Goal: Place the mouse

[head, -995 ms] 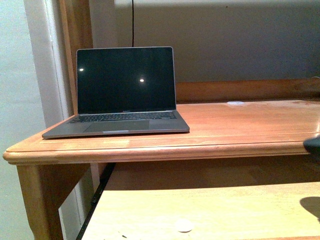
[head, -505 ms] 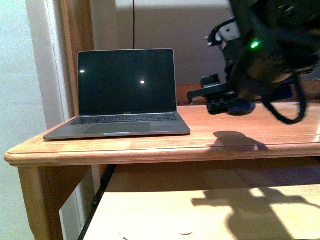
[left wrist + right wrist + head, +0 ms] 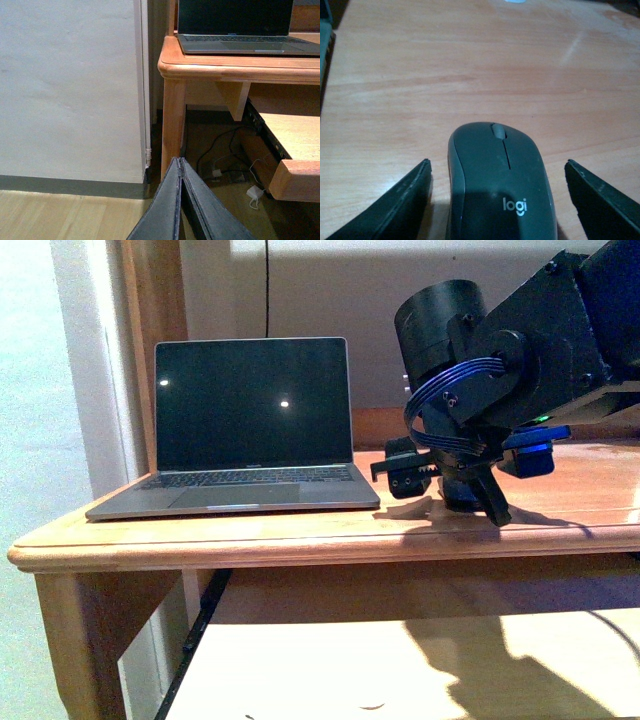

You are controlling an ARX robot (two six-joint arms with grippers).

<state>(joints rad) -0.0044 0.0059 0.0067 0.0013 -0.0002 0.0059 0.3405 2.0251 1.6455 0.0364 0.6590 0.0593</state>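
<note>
The mouse (image 3: pixel 500 185) is dark grey and domed, with a scroll wheel and a "logi" mark. It lies flat on the wooden desk top (image 3: pixel 470 75). My right gripper (image 3: pixel 496 162) is open around it, one finger (image 3: pixel 405 200) on each side, with a gap between each finger and the mouse. In the front view the right gripper (image 3: pixel 450 498) sits low on the desk (image 3: pixel 300 535), right of the laptop (image 3: pixel 250 425), and hides the mouse. My left gripper (image 3: pixel 178 159) is shut on nothing, low above the floor beside the desk's left leg (image 3: pixel 172 125).
The open laptop (image 3: pixel 235 25) stands at the desk's left end. A small whitish disc (image 3: pixel 514 1) lies further back on the desk. A pull-out shelf (image 3: pixel 350 660) juts out under the desk top. Cables and a plug (image 3: pixel 252 192) lie on the floor beneath.
The right arm has swung in from the right edge and come down from above the desk to the desk top. The laptop has not moved.
</note>
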